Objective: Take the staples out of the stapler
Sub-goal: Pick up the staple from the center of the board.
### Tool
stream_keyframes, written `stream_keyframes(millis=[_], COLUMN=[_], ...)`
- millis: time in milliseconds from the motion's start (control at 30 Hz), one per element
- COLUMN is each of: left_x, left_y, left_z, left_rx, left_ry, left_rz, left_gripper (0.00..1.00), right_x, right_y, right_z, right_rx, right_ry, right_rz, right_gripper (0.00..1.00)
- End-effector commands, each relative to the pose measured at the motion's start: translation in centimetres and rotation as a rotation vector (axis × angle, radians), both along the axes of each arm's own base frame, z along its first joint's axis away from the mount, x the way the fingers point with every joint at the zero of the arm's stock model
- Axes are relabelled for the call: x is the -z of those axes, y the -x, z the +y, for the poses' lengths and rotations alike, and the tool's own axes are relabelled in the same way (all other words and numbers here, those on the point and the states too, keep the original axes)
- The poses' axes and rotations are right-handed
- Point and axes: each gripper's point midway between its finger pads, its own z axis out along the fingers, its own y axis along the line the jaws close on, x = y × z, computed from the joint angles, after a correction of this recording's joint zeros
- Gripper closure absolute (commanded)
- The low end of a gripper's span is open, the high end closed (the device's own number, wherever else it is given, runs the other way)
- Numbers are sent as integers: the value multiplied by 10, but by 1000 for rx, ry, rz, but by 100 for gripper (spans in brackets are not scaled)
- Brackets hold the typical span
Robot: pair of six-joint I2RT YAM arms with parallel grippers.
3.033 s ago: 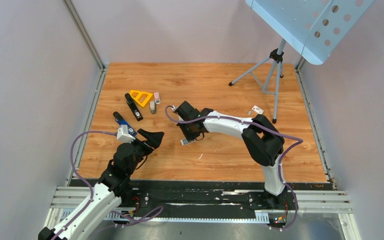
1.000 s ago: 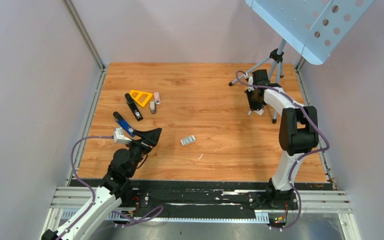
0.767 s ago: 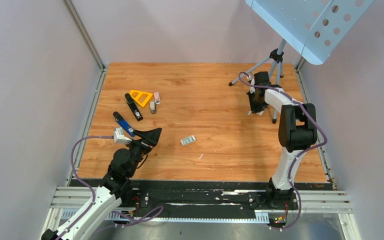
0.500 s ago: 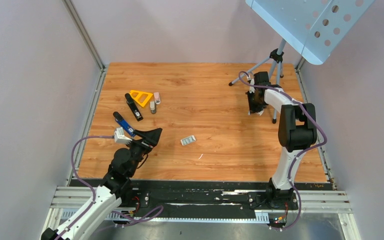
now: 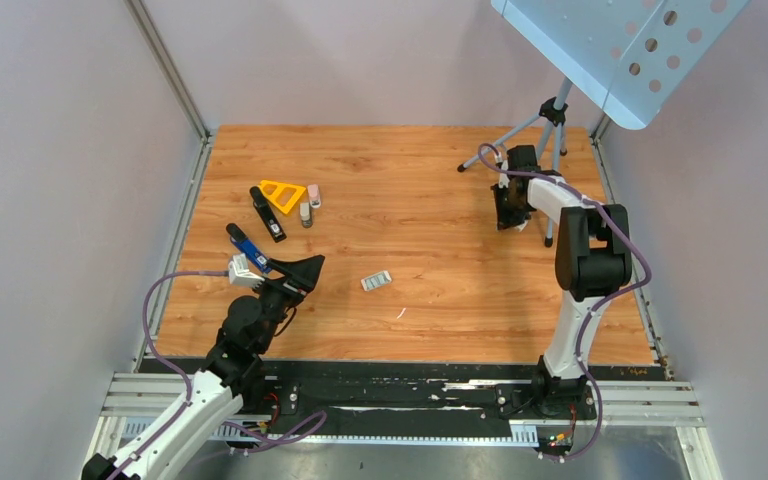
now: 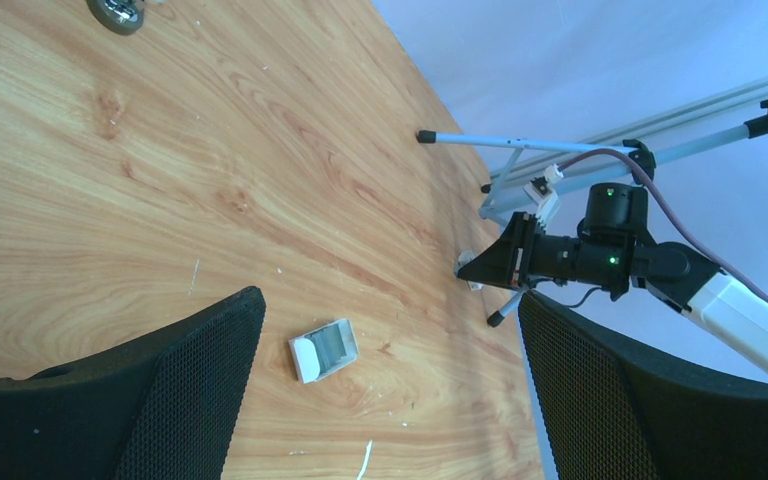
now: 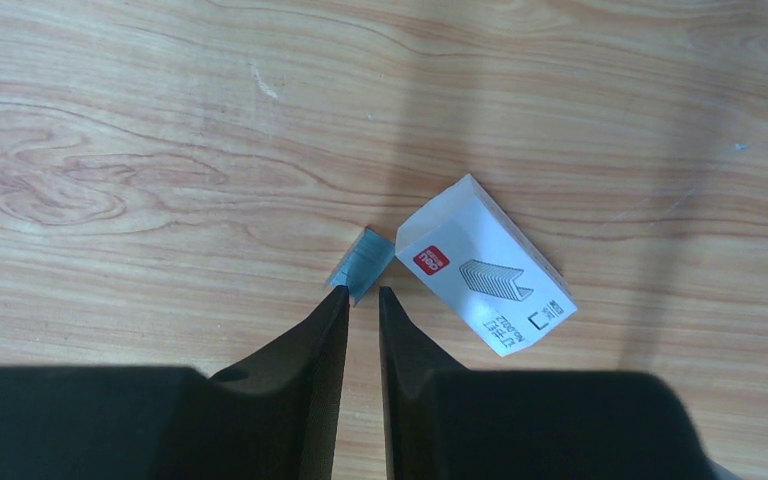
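Two staplers lie on the wooden counter (image 5: 440, 330) at about ten o'clock from its middle, well apart from both arms' tips. One is a black stapler (image 5: 268, 214), flat on the wood just beside a yellow triangular piece (image 5: 282, 193). The other is a blue stapler (image 5: 246, 243) at the black one's seven o'clock, nearer the left arm. Two small capped bits stand at three o'clock of the yellow piece, too small for me to name.

The left pincer (image 5: 298, 270) hangs above the counter at about eight o'clock with its jaws spread wide and nothing in them. Seen from its wrist, a small white tray (image 6: 323, 350) lies on the wood in the gap between the spread fingers. A thin white sliver (image 6: 365, 458) lies at the tray's five o'clock, apart from it.

The right arm reaches out to two o'clock, and the right pincer (image 7: 362, 298) is down low by a foot of a grey tripod (image 5: 554, 116). Its jaws are drawn in to a narrow slit with nothing between them. The tips sit right at the near end of a small grey-blue block of staples (image 7: 365, 262) lying flat on the wood, though I cannot tell whether they touch it. At the block's three o'clock, one corner almost meeting it, lies a white staple box (image 7: 485, 265) with a red label and a drawing of staples on its face.
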Motion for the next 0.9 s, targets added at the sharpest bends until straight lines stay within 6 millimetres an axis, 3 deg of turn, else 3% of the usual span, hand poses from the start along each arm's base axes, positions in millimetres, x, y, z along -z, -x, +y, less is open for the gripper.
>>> stream_keyframes(millis=[0, 400, 700, 867], left_x=[-1, -1, 0, -6], left_y=[-2, -1, 0, -2], left_z=[2, 1, -1, -2], left_rx=[-12, -8, 7, 10], left_ry=[9, 7, 5, 11], left_rz=[-9, -9, -7, -29], left_gripper=[0, 0, 0, 0], right_x=[7, 16, 18, 15], right_y=[-2, 3, 8, 12], right_z=[-3, -8, -11, -15], right_rx=[30, 31, 23, -10], right_ry=[-18, 2, 20, 44], right_rz=[30, 54, 63, 52], right_gripper=[79, 85, 98, 100])
